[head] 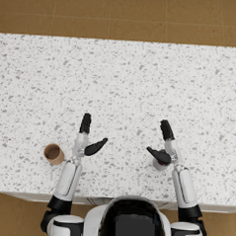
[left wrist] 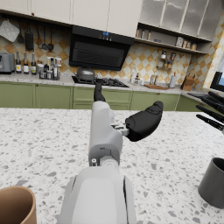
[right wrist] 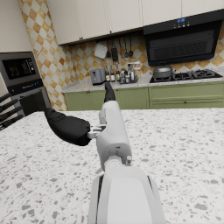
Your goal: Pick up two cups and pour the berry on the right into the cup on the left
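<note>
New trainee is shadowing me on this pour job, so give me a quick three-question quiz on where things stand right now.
1. True or false: the left hand already grips the brown cup.
2. Which cup sits partly hidden under the right hand? A) the brown cup B) the dark cup C) neither
3. Fill in: both cups stand on the speckled ____.

Key: 1. False; that hand is open and holds nothing, and the cup stands apart, beside the forearm. 2. B. 3. Countertop.
</note>
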Robot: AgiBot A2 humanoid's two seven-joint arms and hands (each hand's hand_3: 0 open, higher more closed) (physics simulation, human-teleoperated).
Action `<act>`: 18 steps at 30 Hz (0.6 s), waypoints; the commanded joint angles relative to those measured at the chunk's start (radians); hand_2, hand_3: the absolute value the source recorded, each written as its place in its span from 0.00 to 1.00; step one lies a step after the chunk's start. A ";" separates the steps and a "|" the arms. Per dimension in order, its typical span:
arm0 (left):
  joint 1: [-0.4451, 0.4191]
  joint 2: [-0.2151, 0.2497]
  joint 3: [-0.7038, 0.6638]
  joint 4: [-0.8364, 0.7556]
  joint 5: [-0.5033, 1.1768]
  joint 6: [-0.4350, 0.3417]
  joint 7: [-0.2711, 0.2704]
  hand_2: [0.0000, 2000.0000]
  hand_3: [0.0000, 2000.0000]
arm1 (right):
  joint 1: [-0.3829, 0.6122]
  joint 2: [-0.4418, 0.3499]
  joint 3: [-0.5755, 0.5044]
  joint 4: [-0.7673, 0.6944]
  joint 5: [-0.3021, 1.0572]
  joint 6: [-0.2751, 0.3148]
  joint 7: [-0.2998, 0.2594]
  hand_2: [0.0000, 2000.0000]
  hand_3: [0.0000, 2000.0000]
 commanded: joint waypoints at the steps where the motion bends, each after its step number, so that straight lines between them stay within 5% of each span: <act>1: 0.000 0.000 0.000 0.000 0.000 0.000 0.000 0.00 0.00 | 0.000 0.000 0.000 0.000 0.000 0.000 0.000 0.00 0.00; 12: -0.001 0.002 0.015 0.015 0.000 -0.029 -0.028 0.00 0.00 | 0.002 -0.001 0.030 -0.016 0.000 0.000 0.000 0.00 0.00; 18: -0.135 -0.024 -0.161 -0.120 0.031 -0.091 -0.091 0.00 0.00 | -0.115 0.037 -0.062 0.128 0.031 -0.086 0.087 0.00 0.00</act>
